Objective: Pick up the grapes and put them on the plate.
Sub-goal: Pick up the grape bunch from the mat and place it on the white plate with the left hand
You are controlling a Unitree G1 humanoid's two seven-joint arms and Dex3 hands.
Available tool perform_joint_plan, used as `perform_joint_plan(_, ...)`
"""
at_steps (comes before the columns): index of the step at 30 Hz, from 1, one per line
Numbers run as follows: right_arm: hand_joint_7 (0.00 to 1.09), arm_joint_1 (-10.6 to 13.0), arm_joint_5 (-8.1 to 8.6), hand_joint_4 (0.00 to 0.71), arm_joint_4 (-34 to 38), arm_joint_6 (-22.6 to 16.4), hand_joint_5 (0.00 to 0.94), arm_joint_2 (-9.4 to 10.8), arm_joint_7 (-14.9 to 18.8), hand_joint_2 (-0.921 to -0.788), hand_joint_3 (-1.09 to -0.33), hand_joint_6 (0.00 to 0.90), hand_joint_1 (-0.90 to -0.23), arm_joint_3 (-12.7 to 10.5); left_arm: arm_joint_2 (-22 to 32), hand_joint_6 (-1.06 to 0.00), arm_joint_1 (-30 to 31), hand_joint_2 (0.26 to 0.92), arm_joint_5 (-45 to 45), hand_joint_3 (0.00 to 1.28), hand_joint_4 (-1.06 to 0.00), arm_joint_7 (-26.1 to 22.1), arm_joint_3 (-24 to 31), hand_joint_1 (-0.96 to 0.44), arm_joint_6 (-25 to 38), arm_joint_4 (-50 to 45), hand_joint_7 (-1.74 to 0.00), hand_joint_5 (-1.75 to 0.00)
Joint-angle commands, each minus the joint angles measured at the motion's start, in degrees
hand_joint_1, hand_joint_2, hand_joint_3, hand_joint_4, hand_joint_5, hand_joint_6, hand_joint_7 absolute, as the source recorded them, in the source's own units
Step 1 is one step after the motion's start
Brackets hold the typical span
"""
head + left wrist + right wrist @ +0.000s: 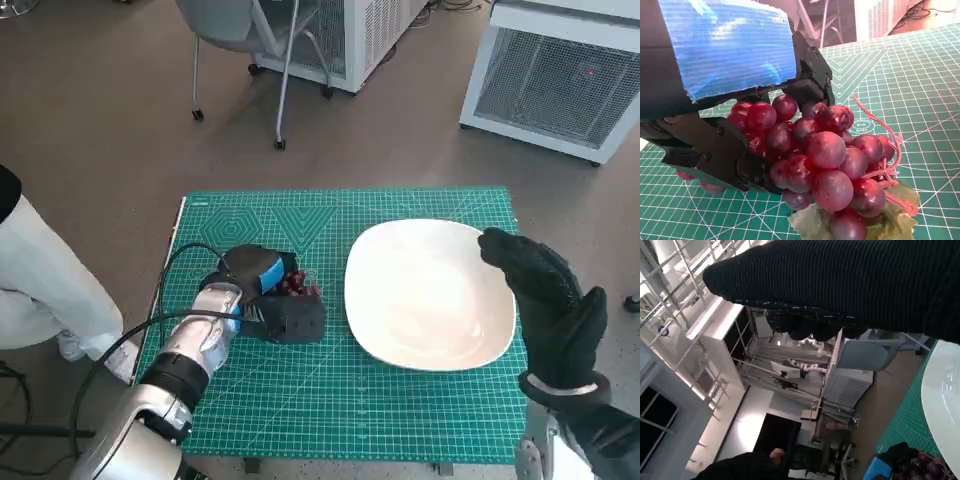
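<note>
Fingers of the left hand are wrapped around the grapes, a dark red bunch with pale green leaves and a pinkish stem. In the left wrist view the black fingers close in on the bunch from two sides, some under its lower berries and one against its top, so the hand grips it. Part of the bunch sticks out past the fingers toward the green cutting mat. Whether the grapes are lifted clear of the mat or touching it cannot be told.

From the head view only a few red berries show, peeking out beside the blue-taped back of the hand. They lie over the mat, near the plate's left rim but apart from it. The plate is white and sits on the right half of the mat.

The right hand, in its black glove, is raised over the plate's right edge with its fingers held together and slightly curled, holding nothing.

The right wrist view shows what the others do not: the glove as a dark band, a slice of the white plate, the blue tape of the left hand with grapes beside it, and a person's hand low in the room behind.
</note>
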Motion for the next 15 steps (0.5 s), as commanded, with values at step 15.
perform_joint_plan(15,0.68,0.71,-0.12,0.446,0.51,0.69,0.0,-0.08,-0.07,-0.921,-0.569,0.098,-0.49,-0.2,0.54,-0.7,-0.09,0.917,-1.58,0.09,-0.62,-3.23,1.23,0.0,-0.18,-0.36,-0.93,-1.41)
